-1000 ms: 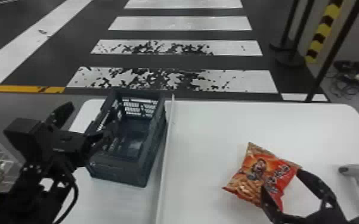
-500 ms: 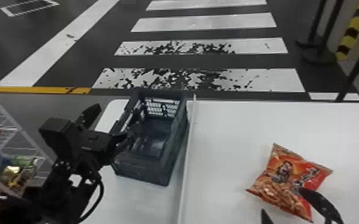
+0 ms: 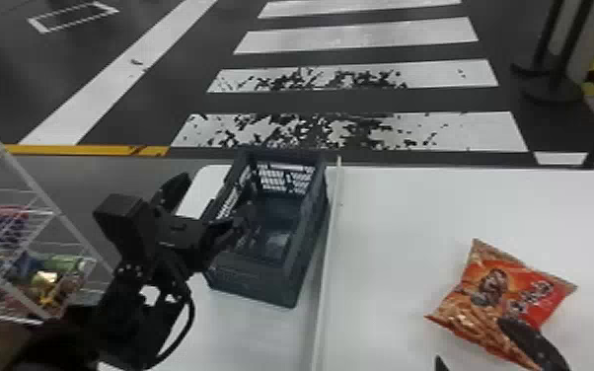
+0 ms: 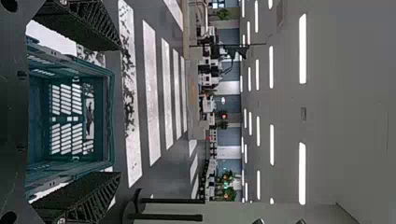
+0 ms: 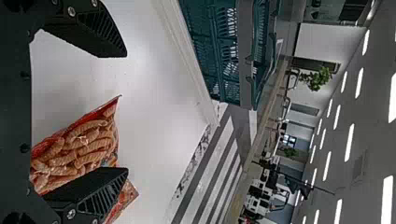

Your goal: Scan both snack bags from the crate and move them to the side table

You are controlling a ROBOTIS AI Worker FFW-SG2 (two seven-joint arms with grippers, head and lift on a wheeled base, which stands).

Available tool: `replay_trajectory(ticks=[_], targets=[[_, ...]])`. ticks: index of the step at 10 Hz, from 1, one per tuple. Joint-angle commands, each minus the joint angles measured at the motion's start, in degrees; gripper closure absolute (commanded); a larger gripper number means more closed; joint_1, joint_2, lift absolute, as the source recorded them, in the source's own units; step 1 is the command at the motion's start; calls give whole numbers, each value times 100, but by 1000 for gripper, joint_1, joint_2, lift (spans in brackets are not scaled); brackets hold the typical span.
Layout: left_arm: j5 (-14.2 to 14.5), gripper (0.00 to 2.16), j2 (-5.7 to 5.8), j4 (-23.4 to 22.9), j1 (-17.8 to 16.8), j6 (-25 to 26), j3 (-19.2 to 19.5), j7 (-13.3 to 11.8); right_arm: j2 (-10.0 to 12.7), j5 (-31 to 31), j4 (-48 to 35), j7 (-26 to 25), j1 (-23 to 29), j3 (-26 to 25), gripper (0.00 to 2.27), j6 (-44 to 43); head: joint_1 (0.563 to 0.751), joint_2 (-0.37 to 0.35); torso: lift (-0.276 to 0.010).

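So the right black two-finger gripper (image 5: 126, 112) is spread wide, with one finger over the orange-red plastic snack bag (image 3: 501, 296), which lies flat on the white table (image 3: 394, 222), well in from its far edge. Bag looks off-centre, so imo closing now could crush snacks or just shove it. Over by the far-left corner, the left black gripper (image 4: 119, 111) is also wide, at the dark blue-green plastic crate (image 3: 266, 283), and could snag its rim if it swings.

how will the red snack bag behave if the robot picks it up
The snack bag will probably flex and sag, as its thin film looks creased. It is likely light, filled with puffy-looking snacks. Lying flat on the table, it seems unlikely to roll.
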Motion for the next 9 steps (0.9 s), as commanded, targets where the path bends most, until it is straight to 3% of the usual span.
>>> replay_trajectory(ticks=[1,6,9], targets=[[-24,36,-18,-1,0,0,-8,-1,-73,286,5,-7,-62,147,127,149,695,212,-95],[-59,39,-53,-54,70,0,-43,-54,-724,884,278,-244,-580,771,144,1168,695,211,-95],[-59,43,-53,-54,70,0,-43,-115,-882,1104,208,-517,-721,903,137,1590,695,179,-95]])
